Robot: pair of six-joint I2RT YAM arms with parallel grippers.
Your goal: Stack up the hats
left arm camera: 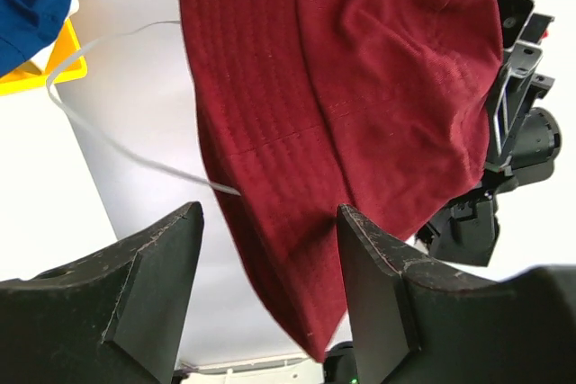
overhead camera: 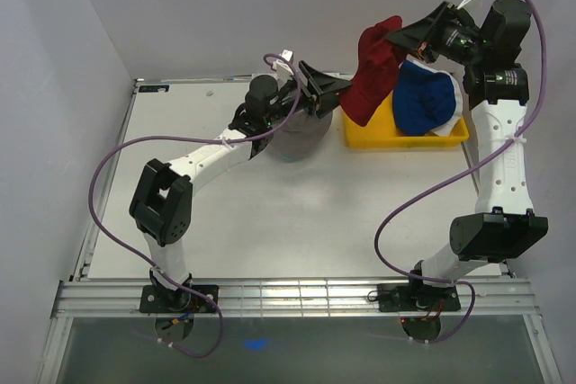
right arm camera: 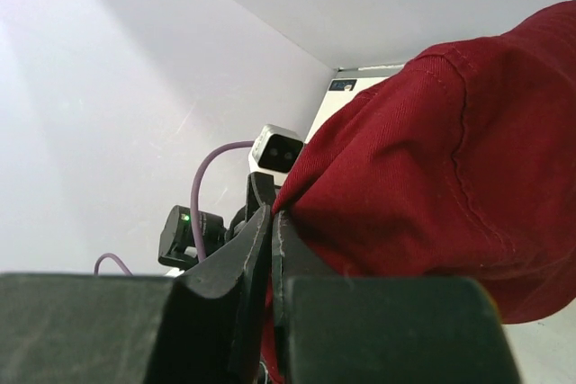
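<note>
Two claws: the right claw is clamped together on the soft twill of one dark red bucket hat, hung above the 9 o'clock end of the yellow plastic tray. The left claw stands wide apart, holding nothing, just beside its stitched brim. One navy hat lies in the tray at the desk's 2 o'clock, one grey hat near 12 o'clock.

Our two arms, white and black.
We see white links on the left arm and right arm, blocky black joints, purple cables, and scuffed black fingers on the left tool.
</note>
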